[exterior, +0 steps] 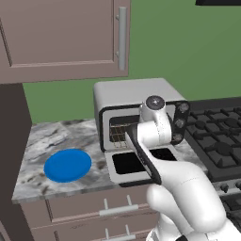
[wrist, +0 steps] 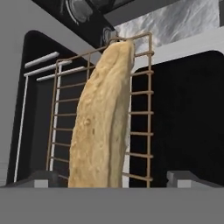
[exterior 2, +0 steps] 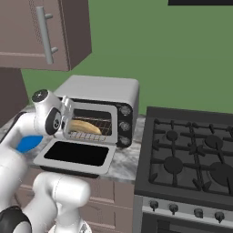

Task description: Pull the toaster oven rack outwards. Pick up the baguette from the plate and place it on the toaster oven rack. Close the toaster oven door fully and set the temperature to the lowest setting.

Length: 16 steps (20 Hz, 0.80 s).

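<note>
The silver-grey toaster oven [exterior 2: 107, 91] stands on the counter with its door [exterior 2: 77, 154] folded down flat. A tan baguette [exterior 2: 84, 126] lies on the wire rack [exterior 2: 98, 132], which sticks out of the cavity. My gripper [exterior 2: 68, 119] is at the left end of the rack, open. In the hand view the baguette [wrist: 105, 127] runs lengthwise along the rack [wrist: 141, 113], and my gripper [wrist: 113, 178] straddles its near end with both fingertips [wrist: 40, 177] standing apart from the bread. The blue plate [exterior: 68, 164] sits bare on the counter to the oven's left.
A black stove [exterior 2: 191, 154] adjoins the oven on the right. The oven's dark knobs [exterior 2: 124, 124] form a column on its right front. A wall cabinet [exterior: 66, 35] hangs above the marble counter [exterior: 56, 134]. Drawers [exterior: 94, 207] lie below the counter edge.
</note>
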{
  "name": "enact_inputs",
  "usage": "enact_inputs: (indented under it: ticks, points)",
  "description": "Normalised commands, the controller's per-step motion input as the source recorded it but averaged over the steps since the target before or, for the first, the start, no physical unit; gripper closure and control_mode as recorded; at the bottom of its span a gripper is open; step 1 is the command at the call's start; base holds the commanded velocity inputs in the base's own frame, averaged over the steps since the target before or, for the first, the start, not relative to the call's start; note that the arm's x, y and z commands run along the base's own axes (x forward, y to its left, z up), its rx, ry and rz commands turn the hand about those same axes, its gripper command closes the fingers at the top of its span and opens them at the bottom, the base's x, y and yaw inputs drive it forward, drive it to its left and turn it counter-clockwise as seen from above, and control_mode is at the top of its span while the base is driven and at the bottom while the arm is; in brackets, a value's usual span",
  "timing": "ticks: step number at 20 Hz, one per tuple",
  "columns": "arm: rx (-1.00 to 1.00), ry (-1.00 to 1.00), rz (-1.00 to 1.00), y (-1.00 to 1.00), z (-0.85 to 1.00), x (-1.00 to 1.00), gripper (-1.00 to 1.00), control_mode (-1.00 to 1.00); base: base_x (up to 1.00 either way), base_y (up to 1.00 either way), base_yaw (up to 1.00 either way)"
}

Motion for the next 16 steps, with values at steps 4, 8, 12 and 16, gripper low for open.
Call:
enact_inputs:
  ticks: [4, 8, 12, 16]
  points:
    - [0.00, -0.14, 0.00, -0.05, 0.49, -0.56, -1.00, -1.00, 0.00, 0.00, 0.00]
    - [0.04, -0.29, 0.00, -0.34, 0.72, -0.80, -1.00, -1.00, 0.00, 0.00, 0.00]
    - [0.01, 0.02, 0.10, -0.51, 0.82, -0.42, -1.00, -1.00, 0.00, 0.00, 0.00]
    - [-0.02, 0.30, 0.41, -0.51, 0.57, -0.02, -1.00, -1.00, 0.00, 0.00, 0.00]
